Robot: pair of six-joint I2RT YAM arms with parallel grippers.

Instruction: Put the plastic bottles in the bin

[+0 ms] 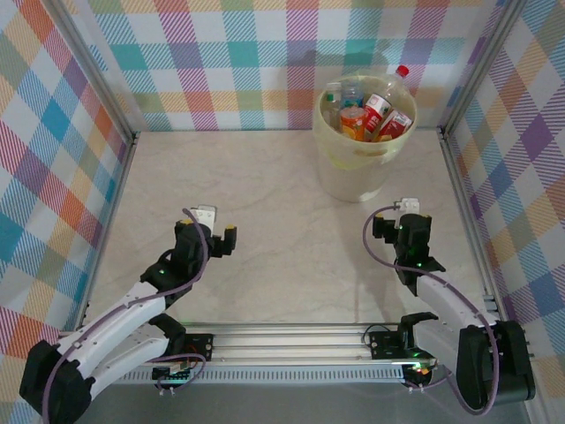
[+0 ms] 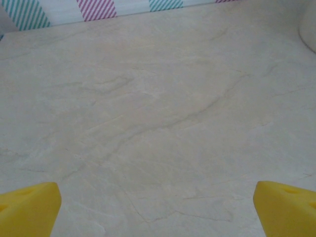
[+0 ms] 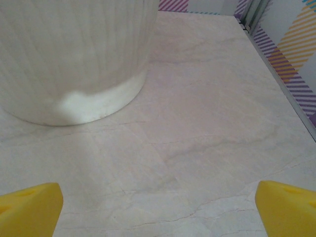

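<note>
The bin (image 1: 353, 163), a pale-yellow translucent bucket, stands at the back right of the table. Several plastic bottles (image 1: 364, 113) lie packed inside it. One clear bottle with a red cap (image 1: 391, 88) sticks up above the rim. My right gripper (image 1: 402, 223) hovers open just in front of the bin and a little to its right, with nothing between its fingers. In the right wrist view the bin's wall (image 3: 74, 59) rises at the upper left, ahead of the open gripper (image 3: 158, 210). My left gripper (image 1: 212, 235) is open over bare table at the left, and its wrist view shows the gripper (image 2: 158, 210) holding nothing.
The marble-patterned tabletop (image 1: 265, 203) is walled by checked panels with metal rails (image 1: 459, 177) along the sides. The bin's edge (image 2: 311, 29) shows at the top right of the left wrist view. A metal rail (image 3: 276, 74) runs along the right side of the right wrist view.
</note>
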